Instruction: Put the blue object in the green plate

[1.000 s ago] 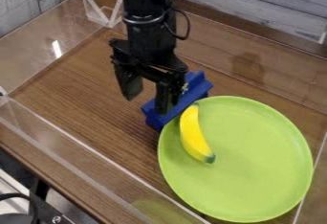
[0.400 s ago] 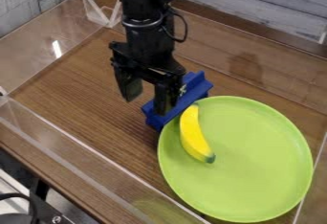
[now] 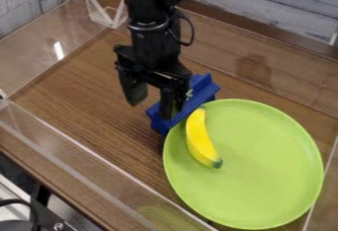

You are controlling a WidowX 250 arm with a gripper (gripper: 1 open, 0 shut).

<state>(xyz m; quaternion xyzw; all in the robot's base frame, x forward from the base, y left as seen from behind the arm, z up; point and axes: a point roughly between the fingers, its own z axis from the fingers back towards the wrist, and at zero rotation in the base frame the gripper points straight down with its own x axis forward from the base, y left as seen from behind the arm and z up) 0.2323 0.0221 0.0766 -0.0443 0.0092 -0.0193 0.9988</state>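
The blue object (image 3: 189, 99) lies on the wooden table, its lower right side against the rim of the green plate (image 3: 264, 166). My gripper (image 3: 153, 97) points straight down over the block's left end, jaws open. One finger stands to the left of the block and the other covers part of it. Whether the fingers touch the block I cannot tell. A yellow banana (image 3: 201, 139) lies on the left part of the plate.
A clear plastic wall (image 3: 73, 161) fences the table along the left and front. The plate fills the front right corner. Bare wood (image 3: 79, 77) spreads to the left of the arm and behind it.
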